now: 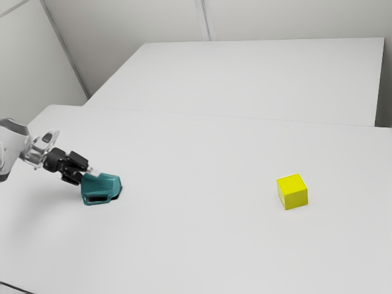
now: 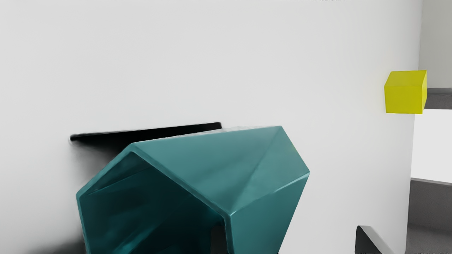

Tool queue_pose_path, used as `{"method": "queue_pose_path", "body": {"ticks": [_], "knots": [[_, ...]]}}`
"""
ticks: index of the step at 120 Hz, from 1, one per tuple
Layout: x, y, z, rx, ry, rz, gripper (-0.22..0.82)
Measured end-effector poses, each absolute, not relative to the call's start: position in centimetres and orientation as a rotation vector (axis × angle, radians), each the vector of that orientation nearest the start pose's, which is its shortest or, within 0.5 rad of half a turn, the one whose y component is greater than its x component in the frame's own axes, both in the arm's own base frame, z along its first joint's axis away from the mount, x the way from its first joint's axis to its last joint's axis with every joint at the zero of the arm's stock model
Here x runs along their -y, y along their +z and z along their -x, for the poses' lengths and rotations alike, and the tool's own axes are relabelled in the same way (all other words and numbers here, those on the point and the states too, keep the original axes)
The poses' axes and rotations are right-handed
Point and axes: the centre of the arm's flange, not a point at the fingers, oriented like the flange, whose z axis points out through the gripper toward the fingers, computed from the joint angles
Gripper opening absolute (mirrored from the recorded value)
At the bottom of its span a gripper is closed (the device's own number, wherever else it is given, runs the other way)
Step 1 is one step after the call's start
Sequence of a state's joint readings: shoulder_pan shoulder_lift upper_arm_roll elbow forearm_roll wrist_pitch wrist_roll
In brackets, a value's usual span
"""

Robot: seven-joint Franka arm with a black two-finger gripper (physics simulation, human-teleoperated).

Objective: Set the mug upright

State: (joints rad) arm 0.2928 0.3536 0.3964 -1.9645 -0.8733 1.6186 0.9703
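Note:
The teal mug (image 1: 109, 184) lies on its side on the white table, toward the exterior view's left. My gripper (image 1: 84, 172) is right beside it, at its upper left edge in that view. In the wrist view the mug (image 2: 212, 162) shows its dark hollow inside and faceted outer wall. There my gripper (image 2: 290, 241) stands open across the mug's wall: one finger (image 2: 218, 240) is inside the mouth, the other (image 2: 369, 243) outside, apart from the wall. The lower part of the mug is cut off in the wrist view.
A yellow cube (image 1: 292, 192) sits on the white table (image 1: 196, 245) well away from the mug, toward the exterior view's right. Behind the table, a second pale surface (image 1: 257, 79) reaches toward the wall. A dark cable (image 1: 15, 287) shows at the near left corner.

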Motion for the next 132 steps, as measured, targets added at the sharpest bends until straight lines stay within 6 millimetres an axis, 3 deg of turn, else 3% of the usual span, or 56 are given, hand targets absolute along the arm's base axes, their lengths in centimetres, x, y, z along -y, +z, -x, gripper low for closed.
{"method": "queue_pose_path", "body": {"ticks": [12, 26, 49, 71, 89, 105, 132], "knots": [[-28.2, 29.6, -47.9, -0.088, 0.134, -2.23, 0.08], [-28.2, 30.1, -48.0, -0.065, 0.152, -2.232, -0.05], [-28.0, 30.8, -47.9, -0.031, 0.165, -2.225, -0.13], [-27.1, 35.1, -48.0, 0.055, 0.224, -2.213, -0.16], [-22.9, 40.9, -49.4, 0.235, 0.231, -2.263, -0.17], [-19.2, 44.1, -51.9, 0.406, 0.142, -2.411, -0.18], [-11.6, 46.1, -55.7, 0.643, -0.004, -2.686, -0.18]]}}
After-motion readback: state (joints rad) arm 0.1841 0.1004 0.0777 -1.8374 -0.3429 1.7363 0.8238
